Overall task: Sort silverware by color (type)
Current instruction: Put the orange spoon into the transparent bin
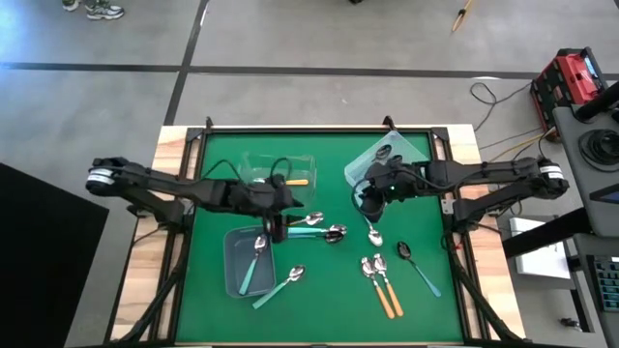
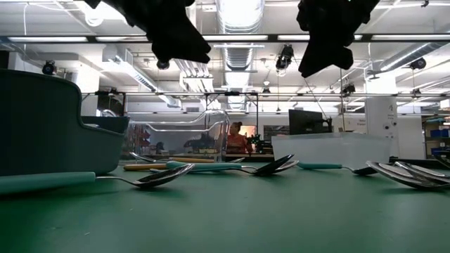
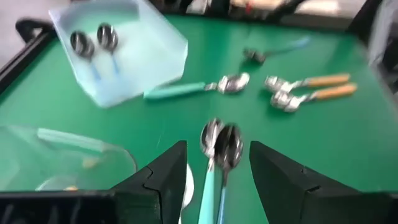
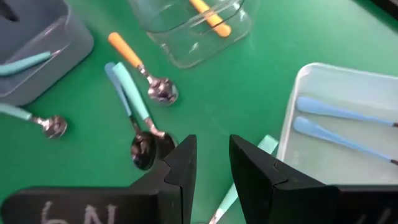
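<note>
here both grippers, left and right, hover parted, holding nothing.

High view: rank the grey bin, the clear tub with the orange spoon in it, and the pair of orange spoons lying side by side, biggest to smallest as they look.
1. Grey bin, largest.
2. Clear tub, a bit smaller, though the left arm hides part of it, so this is unsure.
3. Pair of orange spoons, clearly smallest.
</note>
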`<move>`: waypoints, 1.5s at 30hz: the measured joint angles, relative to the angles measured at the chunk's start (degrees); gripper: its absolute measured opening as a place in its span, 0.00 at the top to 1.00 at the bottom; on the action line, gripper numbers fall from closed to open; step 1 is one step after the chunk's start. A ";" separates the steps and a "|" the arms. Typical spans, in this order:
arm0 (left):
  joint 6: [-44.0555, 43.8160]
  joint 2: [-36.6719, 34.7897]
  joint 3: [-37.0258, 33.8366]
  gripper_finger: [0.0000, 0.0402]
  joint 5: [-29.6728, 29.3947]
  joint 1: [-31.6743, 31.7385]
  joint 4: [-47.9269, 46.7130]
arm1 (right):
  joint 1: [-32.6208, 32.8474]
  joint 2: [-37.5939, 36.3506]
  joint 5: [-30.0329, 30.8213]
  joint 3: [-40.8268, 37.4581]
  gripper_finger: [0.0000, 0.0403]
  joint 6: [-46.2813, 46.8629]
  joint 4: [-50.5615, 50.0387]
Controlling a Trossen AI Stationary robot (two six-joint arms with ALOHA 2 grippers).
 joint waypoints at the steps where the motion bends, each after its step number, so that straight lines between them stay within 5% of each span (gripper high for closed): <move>1: 0.25 0.87 1.17 0.61 -0.96 -0.69 -1.50 | 0.58 0.00 0.02 0.00 0.79 0.14 -0.37; 10: 1.41 5.50 4.81 0.61 -3.53 -4.74 -4.32 | 6.10 0.02 0.00 -0.02 0.79 6.29 -4.49; 45: -4.89 1.63 4.71 0.61 -4.45 -10.83 -12.81 | 16.97 0.09 -5.99 -0.11 0.79 28.56 -16.51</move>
